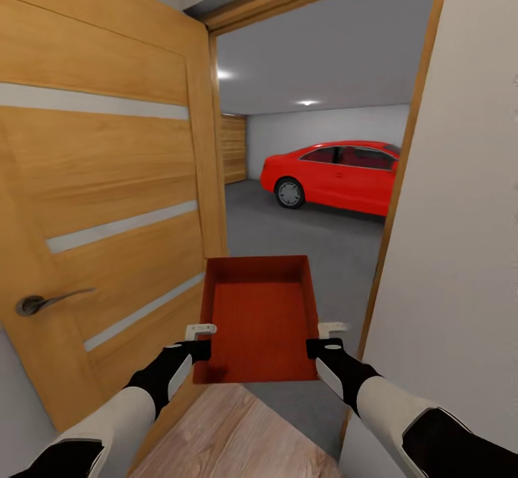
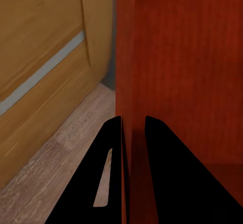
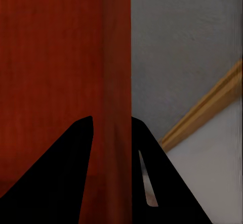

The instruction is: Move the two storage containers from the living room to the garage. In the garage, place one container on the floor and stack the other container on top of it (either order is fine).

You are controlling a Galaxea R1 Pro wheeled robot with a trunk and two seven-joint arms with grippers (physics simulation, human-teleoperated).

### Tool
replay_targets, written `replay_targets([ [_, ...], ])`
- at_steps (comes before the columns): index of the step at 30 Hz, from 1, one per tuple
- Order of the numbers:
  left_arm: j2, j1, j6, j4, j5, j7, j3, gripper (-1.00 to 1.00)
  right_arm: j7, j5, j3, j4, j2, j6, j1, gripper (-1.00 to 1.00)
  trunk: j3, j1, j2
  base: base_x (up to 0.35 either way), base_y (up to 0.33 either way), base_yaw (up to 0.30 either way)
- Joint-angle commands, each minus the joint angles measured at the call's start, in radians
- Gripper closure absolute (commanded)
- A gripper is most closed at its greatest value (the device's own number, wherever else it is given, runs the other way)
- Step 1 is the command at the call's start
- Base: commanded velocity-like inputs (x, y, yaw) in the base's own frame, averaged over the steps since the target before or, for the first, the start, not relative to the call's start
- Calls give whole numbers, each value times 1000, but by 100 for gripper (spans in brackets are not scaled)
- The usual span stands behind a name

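Through an open wooden door [image 1: 108, 197], the garage [image 1: 316, 125] lies ahead, its grey concrete floor [image 1: 302, 233] running to a red car [image 1: 334, 174] at about one o'clock. One orange-red storage container [image 1: 260, 319] is carried level at the threshold. The left claw [image 1: 200, 341] pinches its side wall at nine o'clock and the right claw [image 1: 322, 339] at three o'clock. Judged from this, nothing is placed yet; the second container remains to fetch. No writing is readable.
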Motion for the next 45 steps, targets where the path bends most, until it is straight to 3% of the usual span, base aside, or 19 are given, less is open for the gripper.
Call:
replay_targets([
  [1, 0, -1, -6, -5, 19, 8, -17, 100, 24, -38, 31, 1, 0, 7, -1, 100, -2, 1, -2, 77, 80, -243],
  [14, 0, -1, -6, -5, 19, 8, -17, 100, 24, -38, 31, 1, 0, 7, -1, 100, -2, 1, -2, 76, 79, -235],
  [35, 0, -1, -7, -5, 19, 8, -17, 100, 24, -38, 31, 1, 0, 7, -1, 100, -2, 1, -2, 116, 126, -13],
  [45, 0, -1, -7, -5, 19, 8, -18, 100, 24, -38, 31, 1, 0, 7, -1, 100, -2, 1, -2, 10, 9, -167],
])
